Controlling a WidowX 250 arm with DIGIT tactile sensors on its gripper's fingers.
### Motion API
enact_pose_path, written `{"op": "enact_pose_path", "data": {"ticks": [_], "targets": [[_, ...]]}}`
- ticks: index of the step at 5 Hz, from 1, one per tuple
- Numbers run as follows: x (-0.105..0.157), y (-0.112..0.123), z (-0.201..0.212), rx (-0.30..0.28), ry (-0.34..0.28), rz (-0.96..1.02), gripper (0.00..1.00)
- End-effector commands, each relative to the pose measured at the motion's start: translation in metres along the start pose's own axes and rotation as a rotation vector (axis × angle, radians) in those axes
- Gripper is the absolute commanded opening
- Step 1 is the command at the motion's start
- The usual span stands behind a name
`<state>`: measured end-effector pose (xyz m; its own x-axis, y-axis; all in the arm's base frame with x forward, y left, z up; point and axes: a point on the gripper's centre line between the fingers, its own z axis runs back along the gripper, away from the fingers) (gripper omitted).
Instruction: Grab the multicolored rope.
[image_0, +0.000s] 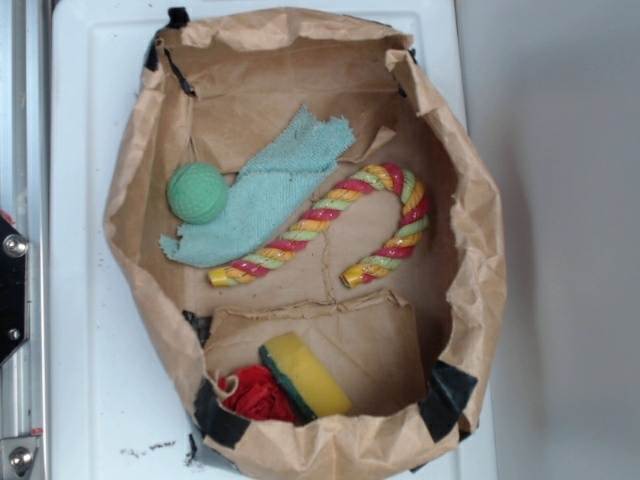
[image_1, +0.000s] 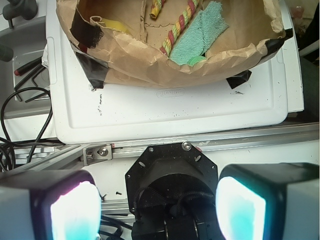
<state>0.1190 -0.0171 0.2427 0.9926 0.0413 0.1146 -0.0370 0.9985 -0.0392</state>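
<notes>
Jaws wide apart and empty: in the wrist view the two lit pads (image_1: 75, 212) sit at the bottom corners with clear space between them, gripper (image_1: 159, 210) parked outside the paper bag (image_0: 478, 290), over the aluminium rail at the near edge of the white desk (image_1: 165, 112). Not visible in the exterior view.

Progress, as I judge it: nothing done yet. No approach, no contact; the whole reach, descent and close are left.

Multicolored rope (image_0: 330, 215) lies flat on the bag floor, roughly centre. Cane shape. Long straight leg runs from its free end at about 8 o'clock up to the bend at about 1 o'clock, so long axis is diagonal, lower-left to upper-right in the exterior view. Hook curls over at the top right and comes back down, short end pointing toward 7 o'clock.

Neighbours: teal cloth (image_0: 262, 195) touches or slightly overlaps the straight leg on its upper-left side; green ball (image_0: 197, 192) just beyond it at 9 o'clock. Yellow sponge (image_0: 305, 373) and red bundle (image_0: 257, 395) sit at 6 o'clock, apart from the rope
</notes>
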Motion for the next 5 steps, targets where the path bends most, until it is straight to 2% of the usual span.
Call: {"op": "enact_pose_path", "data": {"ticks": [1,2,3,4,5], "targets": [[0.0,0.0,0.0,0.0,0.0,0.0,1.0],[0.051,-0.006,0.011,-0.041,-0.073,0.073,1.0],[0.096,-0.007,0.003,-0.01,-0.125,0.099,1.0],[0.121,-0.007,-0.024,-0.013,-0.117,0.075,1.0],[0.129,0.005,-0.061,-0.025,-0.097,0.021,1.0]]}}
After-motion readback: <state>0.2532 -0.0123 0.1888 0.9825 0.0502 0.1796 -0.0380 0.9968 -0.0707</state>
